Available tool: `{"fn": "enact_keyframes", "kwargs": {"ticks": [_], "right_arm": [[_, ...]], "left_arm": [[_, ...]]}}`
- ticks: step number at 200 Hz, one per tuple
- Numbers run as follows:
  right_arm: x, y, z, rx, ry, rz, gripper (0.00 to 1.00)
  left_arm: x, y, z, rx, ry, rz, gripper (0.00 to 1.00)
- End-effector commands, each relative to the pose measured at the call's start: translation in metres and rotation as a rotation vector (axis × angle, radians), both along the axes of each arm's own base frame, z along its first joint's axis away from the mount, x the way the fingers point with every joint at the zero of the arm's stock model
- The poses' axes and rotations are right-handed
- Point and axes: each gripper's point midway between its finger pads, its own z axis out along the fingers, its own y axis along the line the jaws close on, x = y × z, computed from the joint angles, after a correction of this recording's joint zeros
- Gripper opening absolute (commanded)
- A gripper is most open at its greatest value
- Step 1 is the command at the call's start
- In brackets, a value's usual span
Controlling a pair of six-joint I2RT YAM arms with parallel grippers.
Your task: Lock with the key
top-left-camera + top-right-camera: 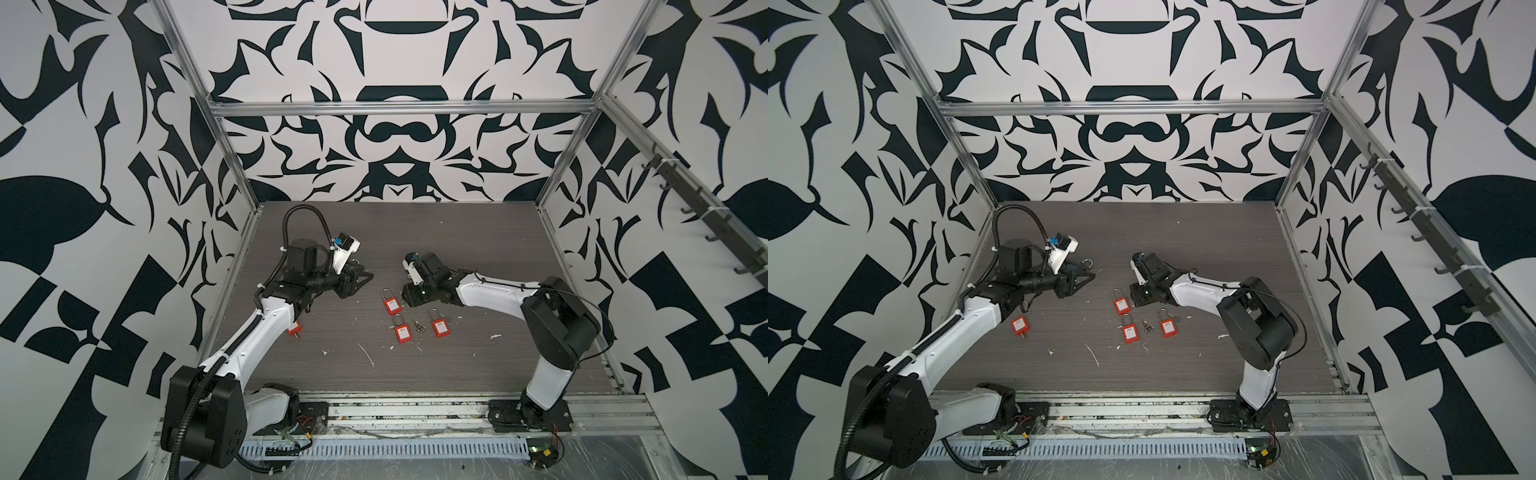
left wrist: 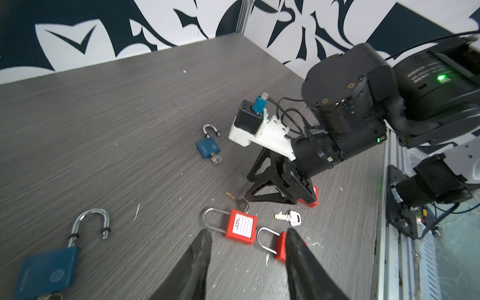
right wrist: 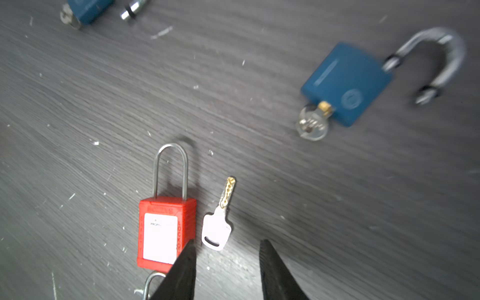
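Right end effector (image 3: 227, 241), like left end effector (image 2: 247, 231), gapes empty; near its tips boxy red padlock (image 3: 166, 228), flat key (image 3: 217, 228).

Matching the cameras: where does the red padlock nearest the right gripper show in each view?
In a top view: padlock left of the right gripper.
In a top view: padlock likewise.
Left wrist: padlock near that gripper, label showing.
Right wrist: padlock beside a loose key.
Landmark: right gripper.

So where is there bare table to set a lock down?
Far table strip under the back wall; near strip between the red padlocks and the front rail. Crowded around those padlocks and the loose key.
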Motion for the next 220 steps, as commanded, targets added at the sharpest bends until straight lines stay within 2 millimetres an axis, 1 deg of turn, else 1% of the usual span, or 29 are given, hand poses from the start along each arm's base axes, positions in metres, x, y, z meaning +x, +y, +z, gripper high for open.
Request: {"fn": "enact_keyframes", "kwargs": {"ticks": [1, 17, 21, 38, 47, 53, 74, 91, 100, 102, 104, 116, 128, 155, 164, 173, 182, 196, 198, 202, 220], "right_arm": [[0.015, -0.021, 0.030, -0.073, -0.116, -0.085, 0.44], [0.023, -0.039, 0.041, -0.124, -0.159, -0.173, 0.44], [0.027, -0.048, 0.044, -0.154, -0.184, -0.213, 0.44], [0.034, -0.069, 0.051, -0.211, -0.220, -0.321, 0.45], [0.038, -0.085, 0.054, -0.244, -0.215, -0.410, 0.50], [0.040, -0.088, 0.054, -0.241, -0.199, -0.430, 0.51], [0.048, -0.092, 0.050, -0.202, -0.168, -0.472, 0.53], [0.057, -0.088, 0.050, -0.167, -0.163, -0.504, 0.53], [0.062, -0.083, 0.050, -0.163, -0.158, -0.503, 0.53], [0.064, -0.082, 0.051, -0.160, -0.157, -0.503, 0.53], [0.064, -0.081, 0.050, -0.161, -0.154, -0.503, 0.53], [0.071, -0.075, 0.050, -0.140, -0.144, -0.522, 0.53], [0.079, -0.064, 0.047, -0.102, -0.135, -0.521, 0.53], [0.097, -0.046, 0.033, -0.073, -0.090, -0.548, 0.53], [0.102, -0.042, 0.030, -0.084, -0.083, -0.549, 0.54], [0.107, -0.039, 0.023, -0.097, -0.069, -0.549, 0.54], [0.112, -0.032, 0.018, -0.084, -0.058, -0.551, 0.54], [0.118, -0.030, 0.008, -0.092, -0.050, -0.561, 0.54], [0.119, -0.029, 0.010, -0.087, -0.054, -0.562, 0.54], [0.120, -0.028, 0.005, -0.091, -0.049, -0.564, 0.54], [0.124, -0.026, -0.003, -0.085, -0.038, -0.588, 0.54]], "left_arm": [[-0.002, -0.003, 0.008, -0.046, -0.018, -0.013, 0.49], [-0.004, -0.007, 0.010, -0.063, -0.019, -0.036, 0.48], [-0.004, -0.009, 0.009, -0.063, -0.019, -0.040, 0.48], [-0.002, -0.014, 0.006, -0.062, -0.019, -0.038, 0.48], [-0.001, -0.017, 0.005, -0.068, -0.018, -0.039, 0.48], [0.001, -0.018, 0.005, -0.072, -0.021, -0.033, 0.48], [0.008, -0.023, 0.002, -0.056, -0.042, 0.000, 0.48], [0.012, -0.029, 0.000, -0.044, -0.080, 0.010, 0.48], [0.014, -0.031, 0.006, -0.051, -0.113, 0.017, 0.48], [0.017, -0.032, -0.003, -0.043, -0.093, 0.018, 0.48], [0.018, -0.033, -0.004, -0.042, -0.091, 0.018, 0.48], [0.026, -0.035, -0.002, -0.043, -0.106, 0.030, 0.48], [0.033, -0.036, 0.000, -0.038, -0.133, 0.038, 0.48], [0.047, -0.036, 0.002, -0.018, -0.207, 0.058, 0.48], [0.049, -0.035, 0.004, -0.008, -0.214, 0.061, 0.49], [0.050, -0.035, 0.007, -0.003, -0.231, 0.061, 0.49], [0.051, -0.035, 0.006, 0.005, -0.243, 0.061, 0.50], [0.054, -0.033, 0.005, 0.016, -0.268, 0.075, 0.52], [0.054, -0.033, 0.004, 0.018, -0.273, 0.075, 0.52], [0.055, -0.032, 0.004, 0.021, -0.282, 0.078, 0.53], [0.057, -0.031, -0.002, 0.040, -0.295, 0.084, 0.54]]}}
